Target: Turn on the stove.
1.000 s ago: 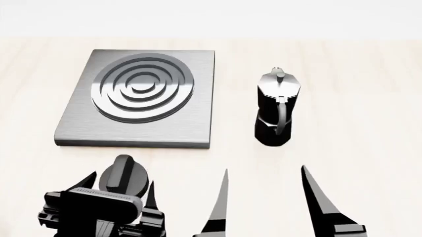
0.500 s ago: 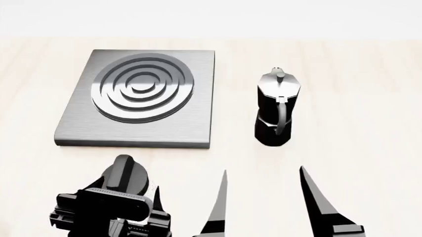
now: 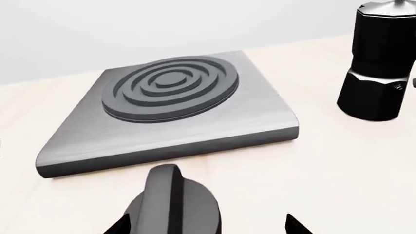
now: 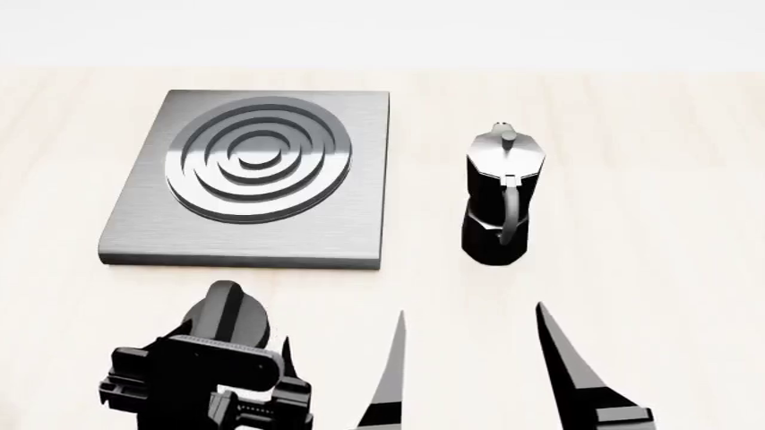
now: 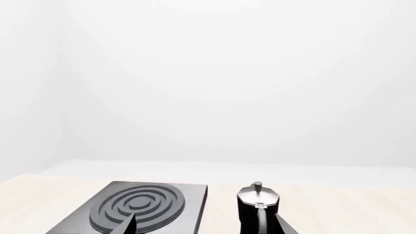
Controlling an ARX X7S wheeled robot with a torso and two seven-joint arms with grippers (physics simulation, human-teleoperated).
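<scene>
The stove slab is flat grey metal with a raised ring burner and lies at the far left of the pale table. Its black ridged knob stands apart on the table in front of the slab. My left gripper is open and low around the knob. In the left wrist view the knob sits between the tips of the left gripper, close to one tip and well apart from the other. My right gripper is open and empty, in front of the moka pot.
A black-and-silver moka pot stands upright to the right of the slab. It also shows in the left wrist view and the right wrist view. The table's far edge meets a white background.
My left gripper has shifted a little to the right around the knob. My right gripper has drifted slightly left. The stove, knob and moka pot have not moved.
</scene>
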